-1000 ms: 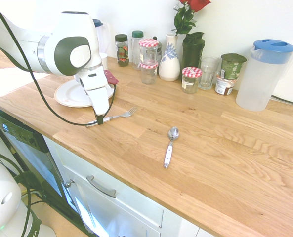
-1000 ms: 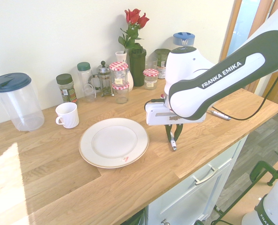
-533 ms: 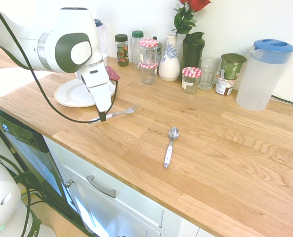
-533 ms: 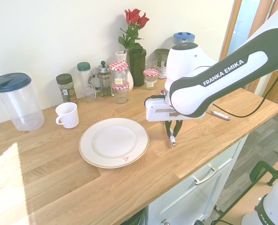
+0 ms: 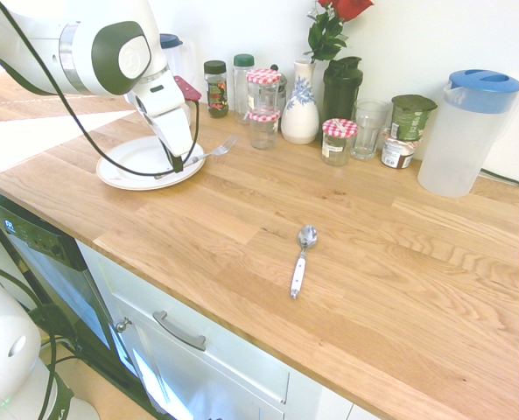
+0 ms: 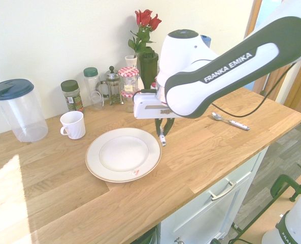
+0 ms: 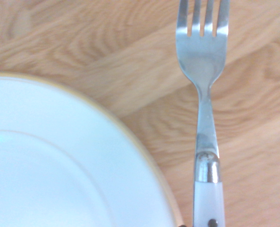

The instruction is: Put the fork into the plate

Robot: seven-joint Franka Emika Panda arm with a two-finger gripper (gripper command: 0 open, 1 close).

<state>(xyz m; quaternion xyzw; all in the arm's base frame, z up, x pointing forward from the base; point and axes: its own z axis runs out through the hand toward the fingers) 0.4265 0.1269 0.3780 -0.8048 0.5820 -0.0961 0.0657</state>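
My gripper (image 5: 179,164) is shut on the pale handle of the fork (image 5: 212,152) and holds it above the wooden counter. The tines point away from the plate toward the jars. The round cream plate (image 5: 110,175) lies on the counter, and the gripper hangs over its rim on the side nearer the jars. From the other side the gripper (image 6: 163,136) stands at the right rim of the plate (image 6: 92,157), with the fork's handle end (image 6: 162,141) showing between the fingers. In the wrist view the fork (image 7: 203,94) runs beside the plate's gold-edged rim (image 7: 130,142).
A spoon (image 5: 300,258) lies mid-counter, near the front edge. Jars, a vase with roses (image 5: 300,109) and a glass line the back wall. A lidded pitcher (image 5: 469,131) stands at one end, and a white mug (image 6: 73,124) sits behind the plate.
The gripper has lifted the fork off the counter and carried it from near the front edge across to the plate's rim. The spoon has not moved.
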